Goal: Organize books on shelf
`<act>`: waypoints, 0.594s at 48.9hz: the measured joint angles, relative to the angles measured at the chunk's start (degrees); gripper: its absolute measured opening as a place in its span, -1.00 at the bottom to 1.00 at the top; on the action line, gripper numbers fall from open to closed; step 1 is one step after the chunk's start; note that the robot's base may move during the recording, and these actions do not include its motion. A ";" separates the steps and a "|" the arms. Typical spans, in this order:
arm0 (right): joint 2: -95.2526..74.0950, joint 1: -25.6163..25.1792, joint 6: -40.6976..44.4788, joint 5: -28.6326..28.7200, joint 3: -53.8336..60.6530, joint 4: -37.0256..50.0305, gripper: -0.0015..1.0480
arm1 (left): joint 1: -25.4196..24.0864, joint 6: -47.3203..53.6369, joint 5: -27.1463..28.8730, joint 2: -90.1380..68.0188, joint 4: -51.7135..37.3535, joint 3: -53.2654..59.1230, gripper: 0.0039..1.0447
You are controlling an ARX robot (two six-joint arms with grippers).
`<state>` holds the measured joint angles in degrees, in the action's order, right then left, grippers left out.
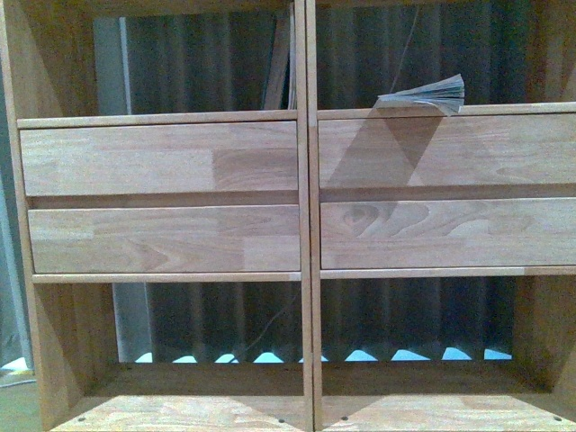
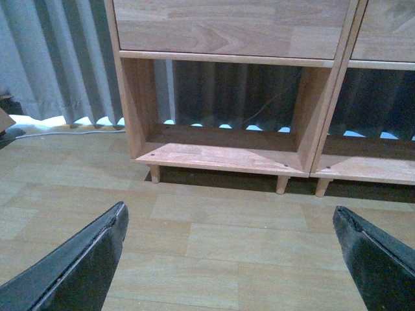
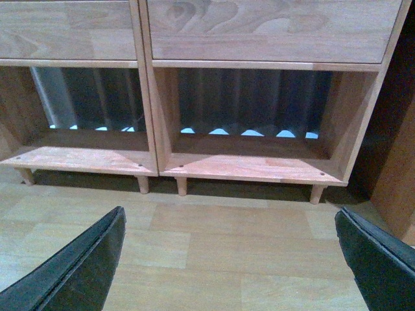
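Currently left gripper (image 2: 227,259), right gripper (image 3: 227,259) both spread wide; pale fanned-open paperback (image 1: 423,94) lies in light-wood shelf (image 1: 162,162) upper right compartment; brown leaning item (image 1: 277,67) upper left, possibly book.

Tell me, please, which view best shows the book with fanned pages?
The front view: the book lies flat in the upper right compartment of the shelf, pages fanned outward. Both wrist views show only bottom compartments and floor, no book.

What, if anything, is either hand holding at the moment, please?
Nothing is held: the left hand and the right hand are both open and empty.
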<state>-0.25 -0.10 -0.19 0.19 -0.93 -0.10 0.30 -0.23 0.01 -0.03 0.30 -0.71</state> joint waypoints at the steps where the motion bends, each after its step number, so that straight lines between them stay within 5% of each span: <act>1: 0.00 0.00 0.00 0.00 0.00 0.00 0.86 | 0.00 -0.02 0.00 0.00 0.00 0.00 0.86; 29: 0.00 0.00 0.00 0.00 0.00 0.00 0.86 | 0.00 0.00 0.00 0.00 0.00 0.00 0.86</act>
<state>-0.25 -0.10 -0.19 0.19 -0.93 -0.10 0.30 -0.23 0.01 -0.03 0.30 -0.71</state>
